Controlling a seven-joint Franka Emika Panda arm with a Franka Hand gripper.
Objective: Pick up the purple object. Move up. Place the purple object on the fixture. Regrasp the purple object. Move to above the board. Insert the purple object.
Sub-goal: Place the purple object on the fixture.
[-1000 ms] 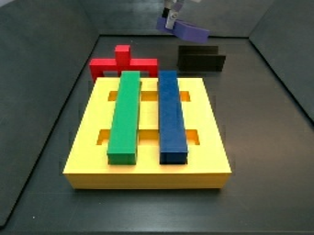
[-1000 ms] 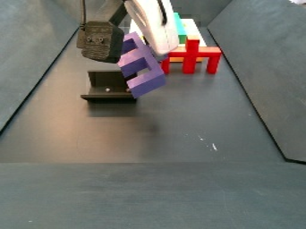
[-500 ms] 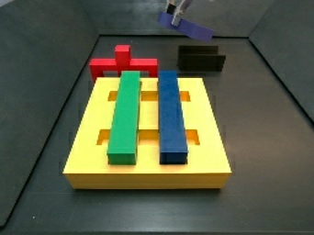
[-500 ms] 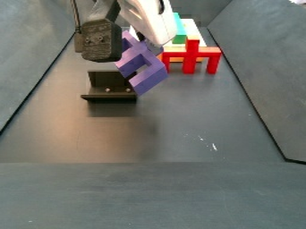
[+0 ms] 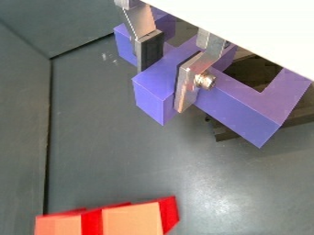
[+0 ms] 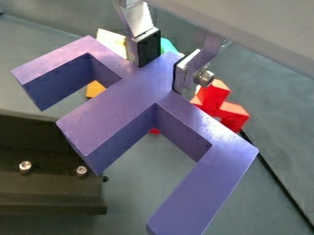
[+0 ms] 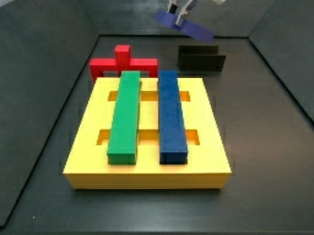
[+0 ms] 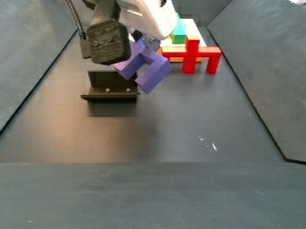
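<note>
My gripper is shut on the purple object, a cross-shaped block, gripping one of its arms between the silver fingers. It hangs in the air, tilted, above and just beside the black fixture. The purple object also shows in both side views, high over the fixture. The gripper holds the block with the fixture partly hidden beneath it. The yellow board with a green bar and a blue bar lies apart from the gripper.
A red cross-shaped block lies beside the board's far end, between it and the back wall; it also shows in a side view and in both wrist views. Grey walls enclose the dark floor.
The gripper has risen with the purple object, which now hangs higher above the fixture and a little more tilted. Nothing else has moved.
</note>
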